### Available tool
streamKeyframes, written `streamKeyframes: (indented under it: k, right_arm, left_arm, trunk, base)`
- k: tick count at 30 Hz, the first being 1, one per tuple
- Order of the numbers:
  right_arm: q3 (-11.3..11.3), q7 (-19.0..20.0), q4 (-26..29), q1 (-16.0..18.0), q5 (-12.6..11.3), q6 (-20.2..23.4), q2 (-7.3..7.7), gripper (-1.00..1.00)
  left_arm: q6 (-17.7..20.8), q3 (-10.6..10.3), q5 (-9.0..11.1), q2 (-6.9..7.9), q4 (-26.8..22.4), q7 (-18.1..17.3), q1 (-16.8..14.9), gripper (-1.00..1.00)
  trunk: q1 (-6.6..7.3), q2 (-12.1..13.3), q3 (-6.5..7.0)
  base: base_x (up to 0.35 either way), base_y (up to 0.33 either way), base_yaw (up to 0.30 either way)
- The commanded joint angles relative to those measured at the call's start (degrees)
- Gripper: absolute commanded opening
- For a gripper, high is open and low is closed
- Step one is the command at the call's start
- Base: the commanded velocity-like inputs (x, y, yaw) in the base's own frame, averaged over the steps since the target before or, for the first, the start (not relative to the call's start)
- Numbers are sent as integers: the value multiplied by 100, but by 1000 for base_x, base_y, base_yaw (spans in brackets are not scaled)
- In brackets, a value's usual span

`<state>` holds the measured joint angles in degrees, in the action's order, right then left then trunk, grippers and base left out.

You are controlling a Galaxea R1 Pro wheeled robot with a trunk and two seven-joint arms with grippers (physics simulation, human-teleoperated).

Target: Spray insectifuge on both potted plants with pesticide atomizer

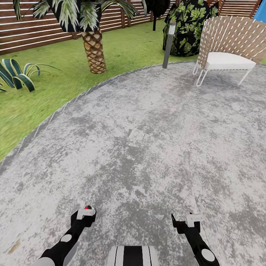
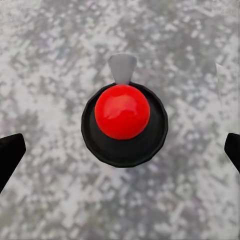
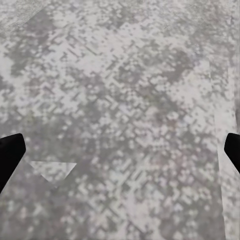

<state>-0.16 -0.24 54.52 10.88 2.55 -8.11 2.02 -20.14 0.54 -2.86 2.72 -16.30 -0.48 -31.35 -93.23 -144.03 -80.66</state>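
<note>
Left pincer (image 1: 85,214): held low over the grey speckled paving (image 1: 147,147); its wrist camera shows two dark fingertips (image 2: 10,155) far apart at the frame edges, so it looks wide, yet a black round body with a red ball top (image 2: 122,111) and a small grey spout sits between them. Whether it is gripped I cannot tell.
Pesticide atomizer (image 1: 88,208): from the head, just a red speck at the left pincer's tip.
Right pincer (image 1: 184,221): spread wide, fingertips (image 3: 10,155) at the edges, bare paving between.
Ground: rounded paved patch meeting green lawn (image 1: 44,96).
Garden beyond: scaly palm trunk (image 1: 93,50), striped spiky plant (image 1: 14,75), slatted wooden fence (image 1: 37,31), grey post (image 1: 169,46), dark broad-leaved bush (image 1: 190,26), woven chair with white seat (image 1: 227,48).
</note>
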Motion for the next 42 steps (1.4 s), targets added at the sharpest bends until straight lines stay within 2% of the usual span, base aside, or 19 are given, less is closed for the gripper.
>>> streamKeyframes:
  k: [1, 9, 12, 15, 23, 27, 30, 42]
  right_arm:
    - [-2, -2, -2, 2, 27, -15, 0, 100]
    - [-2, -2, -2, 2, 26, -15, 0, 100]
    - [-2, -2, -4, 2, 27, -15, 0, 100]
    - [-2, -2, -4, 2, 27, -15, 0, 100]
    - [-2, -2, -33, 2, 27, -15, 0, 100]
    - [-2, -2, -37, 2, 27, -15, 0, 100]
    - [-2, -2, -37, 2, 27, -15, 0, 100]
    - [-2, -2, -37, 2, 27, -15, 0, 100]
  left_arm:
    - [-21, 6, -30, 1, 4, -5, -2, 100]
    - [-31, 7, -26, 1, 4, -5, -2, 100]
    - [-262, 8, -23, 1, 4, -5, -2, 100]
    - [-357, 8, -22, 1, 4, -5, -2, 100]
    - [-376, 8, -22, 1, 11, -5, -2, 100]
    - [-376, 8, -22, 1, 13, -5, -2, 100]
    - [-381, 8, -22, 1, 13, -5, -1, 100]
    - [-385, -1, -22, -8, 13, -5, -2, 100]
  trunk:
    - [1, -1, -3]
    - [1, -1, -5]
    - [-7, -5, -89]
    - [-7, -5, -108]
    - [-7, -5, -116]
    - [-17, -10, -227]
    - [-17, -10, -246]
    - [-17, -10, -256]
  base:
    - [7, -5, 0]
    - [2, -1, 0]
    - [0, 0, 0]
    - [0, 0, 0]
    - [0, 0, 0]
    - [0, 0, 0]
    - [0, 0, 0]
    - [57, 0, 0]
